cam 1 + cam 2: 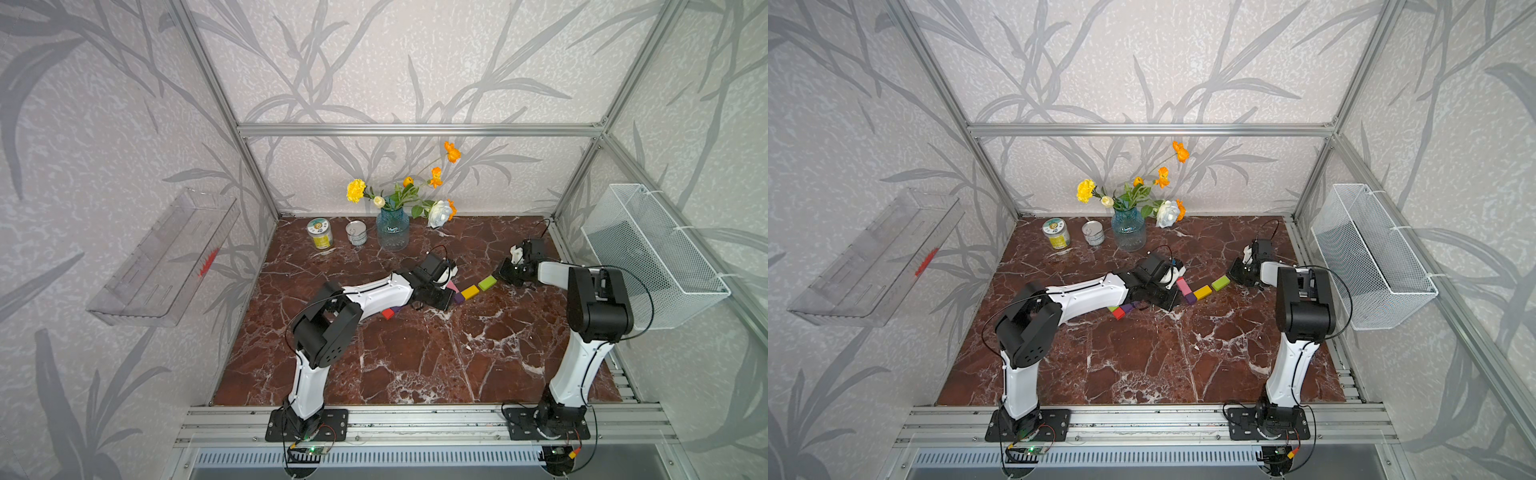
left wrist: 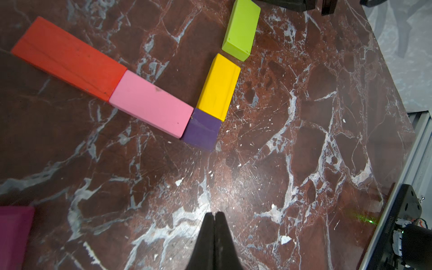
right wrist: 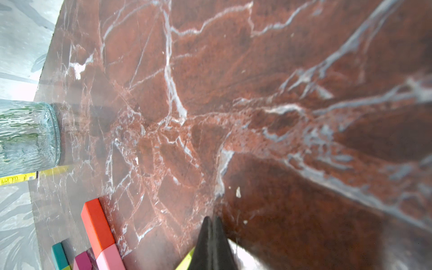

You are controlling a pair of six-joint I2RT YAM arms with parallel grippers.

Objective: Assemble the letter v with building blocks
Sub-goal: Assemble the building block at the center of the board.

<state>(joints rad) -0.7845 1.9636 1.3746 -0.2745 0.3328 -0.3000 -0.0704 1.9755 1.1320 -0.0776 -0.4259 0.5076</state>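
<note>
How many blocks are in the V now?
5: red bar, pink bar on one side; purple cube at the corner; yellow bar, lime green bar on the other. Spare blocks sit partly hidden by the left arm.

In a top view the left arm [image 1: 374,295] is covering most of the pink bar [image 1: 453,286]. The left wrist view's edge is cutting off the magenta block [image 2: 14,236]. In the right wrist view we are seeing only a sliver of the lime green block [image 3: 186,260] behind the right gripper [image 3: 211,220]; the edge is cropping the teal block [image 3: 58,256].
</note>
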